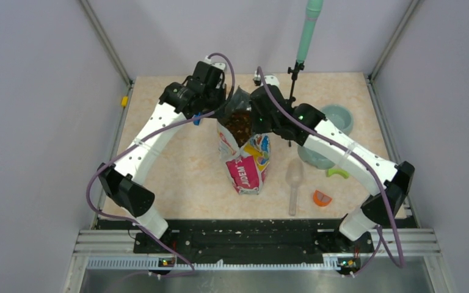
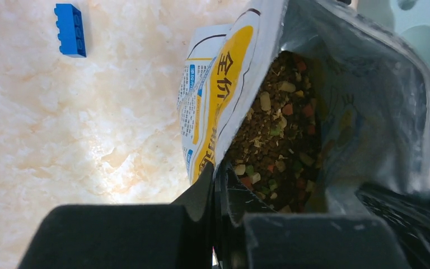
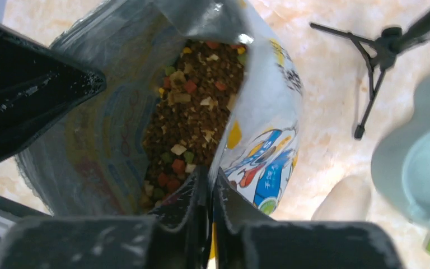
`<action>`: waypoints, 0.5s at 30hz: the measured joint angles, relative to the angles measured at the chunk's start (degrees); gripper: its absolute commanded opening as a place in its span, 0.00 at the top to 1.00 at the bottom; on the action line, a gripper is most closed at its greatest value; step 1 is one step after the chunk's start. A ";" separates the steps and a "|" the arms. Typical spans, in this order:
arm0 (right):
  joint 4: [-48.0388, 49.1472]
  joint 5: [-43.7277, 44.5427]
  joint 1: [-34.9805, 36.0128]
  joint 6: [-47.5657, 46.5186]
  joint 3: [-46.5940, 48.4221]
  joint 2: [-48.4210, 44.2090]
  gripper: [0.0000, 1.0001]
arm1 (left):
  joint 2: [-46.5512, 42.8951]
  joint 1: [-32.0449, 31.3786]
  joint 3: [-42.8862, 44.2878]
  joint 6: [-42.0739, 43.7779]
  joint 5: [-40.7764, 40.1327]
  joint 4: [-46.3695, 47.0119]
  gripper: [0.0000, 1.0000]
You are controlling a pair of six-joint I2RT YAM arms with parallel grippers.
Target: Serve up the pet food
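My left gripper [image 2: 215, 171] is pinched closed on the near rim of the bag [image 2: 218, 84]. My right gripper [image 3: 208, 176] is clamped on the bag's opposite rim, so its mouth gapes. The pet food [image 2: 280, 129] lies inside the bag, which stands on the surface [image 2: 61, 140]. A scoop [image 1: 294, 183] lies right of the bag.

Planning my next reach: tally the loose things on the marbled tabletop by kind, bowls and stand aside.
Food bag: 1
Scoop: 1
Blue brick: 1
Green piece: 1
Orange piece: 1
Total: 5
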 measured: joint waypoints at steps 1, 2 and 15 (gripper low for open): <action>0.68 -0.70 0.00 -0.11 0.13 0.68 1.00 | -0.15 0.39 0.00 -0.26 0.46 0.15 1.00; 1.33 -1.38 0.02 -0.15 0.26 1.36 1.00 | -0.26 0.72 0.00 -0.52 0.81 0.24 1.00; -1.11 -7.30 -5.09 -3.08 17.97 13.73 1.00 | 1.01 15.82 4.31 -3.50 11.32 -2.95 1.00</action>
